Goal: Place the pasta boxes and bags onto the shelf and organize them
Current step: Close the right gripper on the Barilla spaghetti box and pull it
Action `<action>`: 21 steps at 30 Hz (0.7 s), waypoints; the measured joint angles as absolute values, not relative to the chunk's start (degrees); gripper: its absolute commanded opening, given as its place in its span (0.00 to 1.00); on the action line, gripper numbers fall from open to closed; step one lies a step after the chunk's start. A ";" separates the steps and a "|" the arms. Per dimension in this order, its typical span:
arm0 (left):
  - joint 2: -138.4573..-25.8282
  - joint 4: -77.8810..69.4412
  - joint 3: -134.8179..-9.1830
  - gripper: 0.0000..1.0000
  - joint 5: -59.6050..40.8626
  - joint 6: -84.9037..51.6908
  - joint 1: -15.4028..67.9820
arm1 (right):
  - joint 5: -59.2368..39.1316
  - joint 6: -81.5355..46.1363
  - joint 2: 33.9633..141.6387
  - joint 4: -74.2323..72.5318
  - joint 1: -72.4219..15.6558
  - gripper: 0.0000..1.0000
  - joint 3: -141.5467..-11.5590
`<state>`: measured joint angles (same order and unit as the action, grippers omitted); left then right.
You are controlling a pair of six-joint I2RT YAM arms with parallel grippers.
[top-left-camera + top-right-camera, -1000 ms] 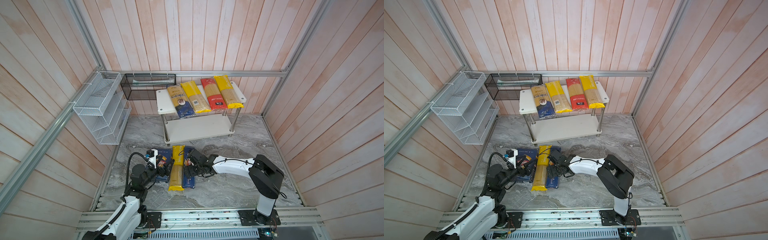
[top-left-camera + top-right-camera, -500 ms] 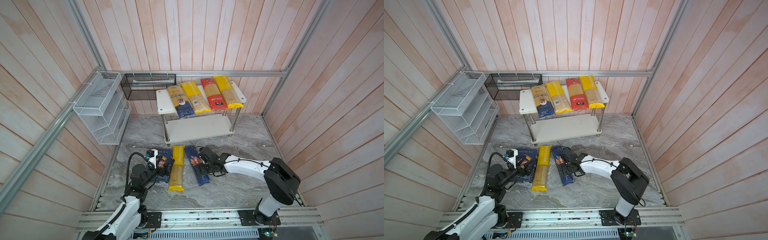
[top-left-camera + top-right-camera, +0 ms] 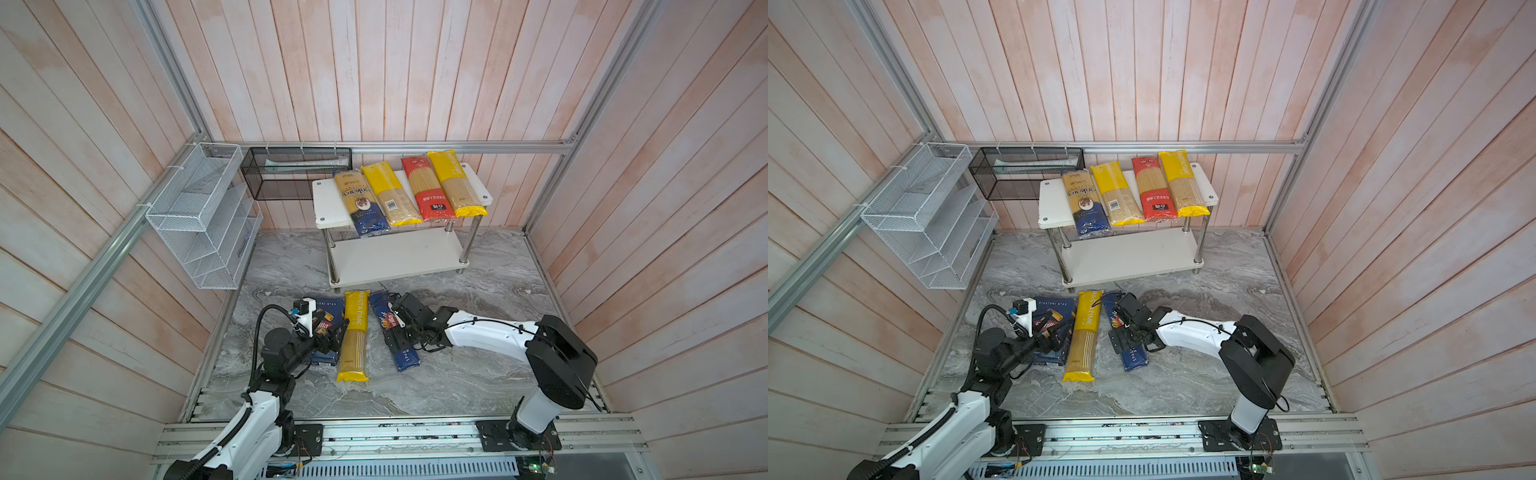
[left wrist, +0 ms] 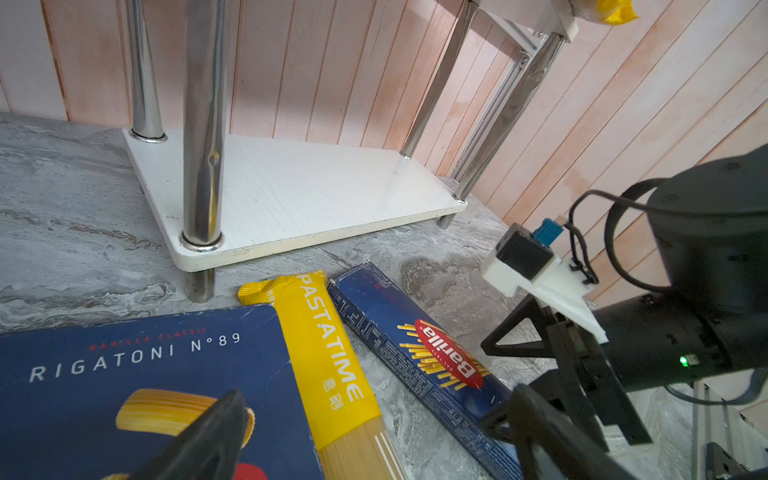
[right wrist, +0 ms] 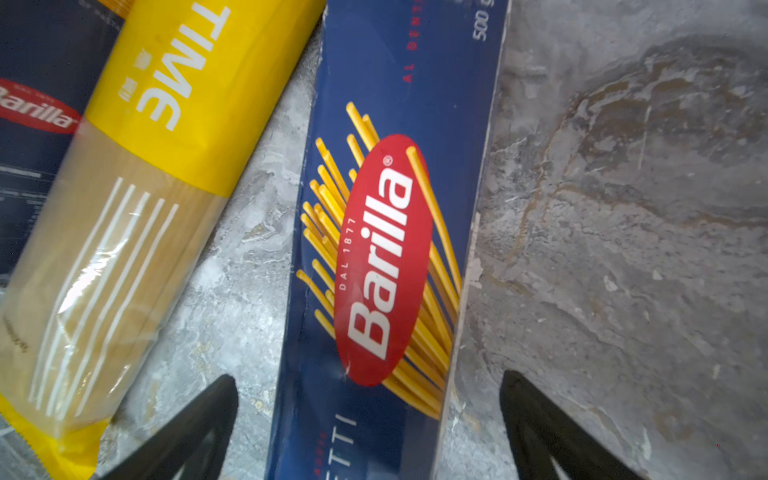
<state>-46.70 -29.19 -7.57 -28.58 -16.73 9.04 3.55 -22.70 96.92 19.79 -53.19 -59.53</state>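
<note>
Right end effector (image 5: pixel 368 376) was spread wide and empty. Its two black fingers (image 5: pixel 220 397) straddled the narrow Barilla spaghetti box (image 5: pixel 382 249) w/ a strip of bare grey marble surface (image 5: pixel 623 249) showing on each side, so no grip on it. In both top views that box lay flat just below frame ctr, slightly tilted, its lwr end poking out past the arm. Directly left of it lay a yellow PASTATIME bag (image 3: pixel 354 334), running top to bottom in frame; the two were close at their upper ends and wider apart lower down. Left again lay the wide Barilla rigatoni box (image 4: pixel 124 374), flat, w/ the bag hard against its right edge. Left end effector (image 4: pixel 378 392) was also wide open w/ nothing held, one finger (image 4: pixel 208 436) over the rigatoni box's face; couldn't tell if it touched. The shelf (image 3: pixel 399 257) stood just above these three in frame, all of them on the marble in front of its lwr board. Its top tier carried 4 bags side by side, left to right: clear bag w/ dark blue end (image 3: pixel 360 203), yellow barcoded bag (image 3: pixel 390 199), red bag (image 3: pixel 426 193), another yellow bag (image 3: pixel 455 183). Their near ends overhung the front edge.
</note>
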 measured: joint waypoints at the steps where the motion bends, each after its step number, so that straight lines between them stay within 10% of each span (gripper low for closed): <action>1: -46.61 -29.15 -7.57 1.00 -28.56 -16.73 9.04 | 3.49 -22.68 96.92 19.70 -53.25 0.98 -59.51; 21: -46.00 -29.15 -7.57 1.00 -28.42 -16.73 9.04 | 5.28 -23.88 101.80 19.07 -54.28 0.98 -59.18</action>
<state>-46.00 -29.15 -7.57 -28.42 -16.73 9.04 5.28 -23.88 101.80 19.07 -54.28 -59.18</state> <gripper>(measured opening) 0.996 0.983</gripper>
